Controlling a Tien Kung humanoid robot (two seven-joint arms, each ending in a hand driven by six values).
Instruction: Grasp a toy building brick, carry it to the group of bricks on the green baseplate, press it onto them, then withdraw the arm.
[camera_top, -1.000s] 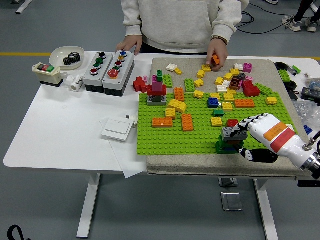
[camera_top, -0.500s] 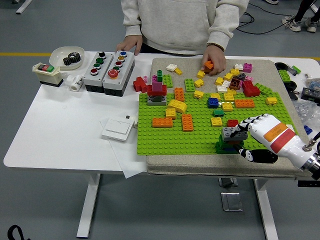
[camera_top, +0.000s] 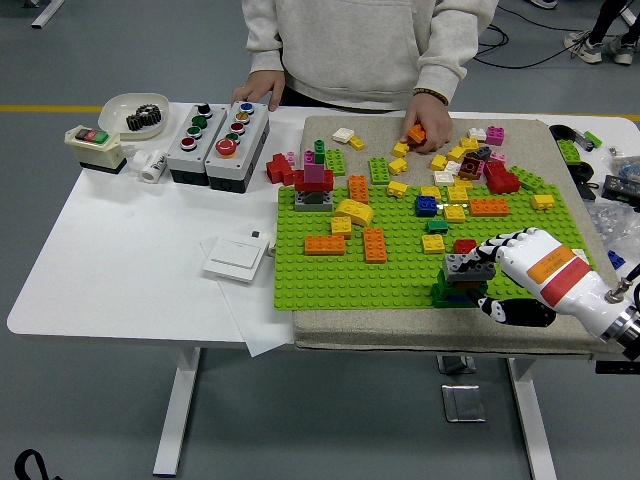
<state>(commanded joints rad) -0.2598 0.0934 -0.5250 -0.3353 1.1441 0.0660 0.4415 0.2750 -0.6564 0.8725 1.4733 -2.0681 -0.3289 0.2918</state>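
My right hand, white with black fingertips, reaches in from the lower right. Its fingers lie curled over a grey brick that sits on top of a small stack of green and dark bricks at the front right of the green baseplate. The thumb sits low at the front, beside the stack. Orange, yellow and blue bricks stand elsewhere on the plate. A red, pink and grey stack stands at its far left.
A person stands at the far side; one hand holds an orange brick among the loose bricks on the beige mat, the other rests by two button boxes. A white switch plate, a bowl and a switch lie left.
The person's hand with the orange brick has dropped lower onto the mat and shifted slightly left. My right hand and the grey brick have not moved.
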